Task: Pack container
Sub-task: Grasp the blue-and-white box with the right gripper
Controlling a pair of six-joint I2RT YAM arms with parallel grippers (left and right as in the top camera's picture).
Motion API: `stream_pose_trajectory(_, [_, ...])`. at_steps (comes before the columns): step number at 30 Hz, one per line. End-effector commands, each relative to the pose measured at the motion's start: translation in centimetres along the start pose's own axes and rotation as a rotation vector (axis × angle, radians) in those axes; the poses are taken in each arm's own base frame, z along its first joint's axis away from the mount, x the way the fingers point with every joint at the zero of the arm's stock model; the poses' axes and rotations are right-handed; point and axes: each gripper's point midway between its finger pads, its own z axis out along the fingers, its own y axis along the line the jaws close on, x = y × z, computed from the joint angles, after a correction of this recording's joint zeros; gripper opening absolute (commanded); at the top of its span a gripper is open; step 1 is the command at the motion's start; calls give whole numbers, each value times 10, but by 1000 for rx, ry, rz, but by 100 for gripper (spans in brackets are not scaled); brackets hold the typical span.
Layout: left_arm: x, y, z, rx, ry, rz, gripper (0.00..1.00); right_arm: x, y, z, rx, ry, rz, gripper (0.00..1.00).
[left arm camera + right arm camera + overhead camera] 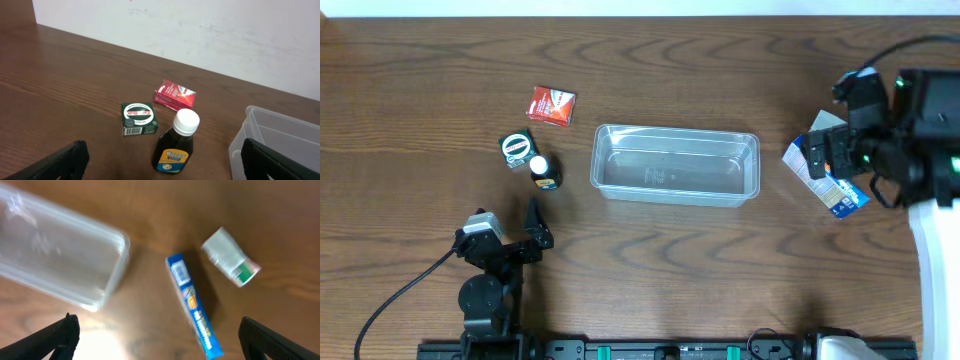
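Hovering over the blue carton (842,196), right claw (828,150) agape; left claw (506,232), also agape, low near the bottle (545,172).

The brown wood-grain surface (60,75) fills most of the frame, with a white wall (200,25) across the top. Near the centre lies a green box (138,119) with a round white label. A red box (175,95) sits just up and right of it. At lower centre stands a dark bottle (176,145) with a white cap (its label reads Woods). The clear container (270,130) enters at lower right. The left pincer (164,150) is spread wide, its dark fingers (60,162) in the two bottom corners.
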Motion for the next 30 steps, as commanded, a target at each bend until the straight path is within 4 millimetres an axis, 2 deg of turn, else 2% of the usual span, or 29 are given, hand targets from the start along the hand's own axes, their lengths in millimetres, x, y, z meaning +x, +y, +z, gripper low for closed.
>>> stream_pose_trajectory(1, [19, 8, 3, -28, 44, 9, 98, 10, -6, 22, -19, 102, -62, 99])
stream_pose_trajectory(6, [19, 8, 3, -28, 44, 9, 98, 32, -21, 55, -27, 250, -22, 98])
stream_pose_trajectory(11, [19, 8, 3, -28, 44, 9, 98, 50, -47, 76, 25, 353, 17, 94])
stream_pose_trajectory(14, [19, 8, 3, -28, 44, 9, 98, 56, -53, 88, 19, 386, 36, 91])
stream_pose_trajectory(22, [19, 8, 3, -28, 44, 9, 98, 75, -58, 120, -3, 497, 48, 86])
stream_pose_trajectory(26, [19, 8, 3, -28, 44, 9, 98, 81, -57, 129, -16, 529, 52, 73])
stream_pose_trajectory(30, [19, 8, 3, -27, 44, 9, 98, 83, -57, 131, -19, 537, 53, 67])
